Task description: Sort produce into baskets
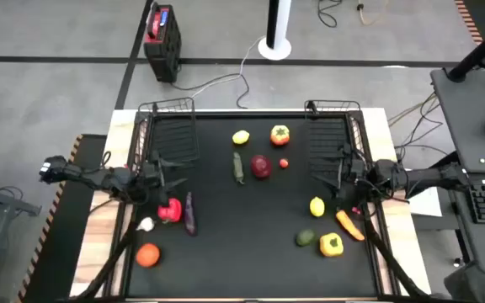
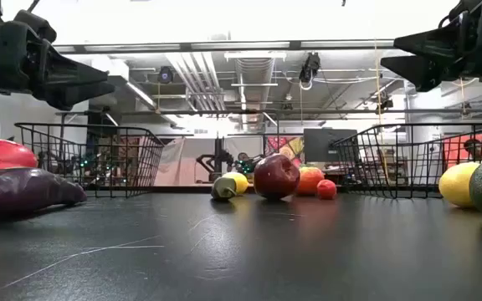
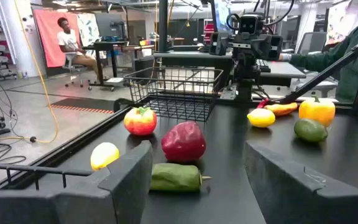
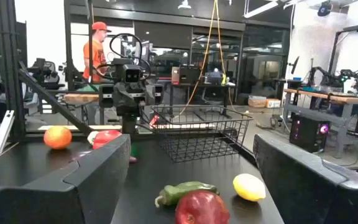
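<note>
Both grippers empty, fingers spread. Left gripper (image 1: 160, 179) hangs over the left table edge by the near end of the left basket (image 1: 168, 133); right gripper (image 1: 341, 178) mirrors it beside the right basket (image 1: 333, 135). Both sit well above the mat in the low view, wrists roughly level, fingers pointing inward across the table.

Neither basket looks to have anything in it. Produce is all still on the black mat (image 1: 251, 244). Taking the left basket as landmark:
- red pepper (image 1: 170, 210), eggplant (image 1: 189, 213), garlic (image 1: 146, 224) just past its near end
- orange further toward the front edge
- lemon (image 1: 241, 137), green chili pepper, dark red fruit (image 1: 260, 166) beside it, mid-table
- the rest is over by the right basket

My read: left arm's best first pick is the red pepper, nearest to it. It nearly touches the eggplant, so come straight down and close across the narrow axis, or the eggplant gets dragged along.
</note>
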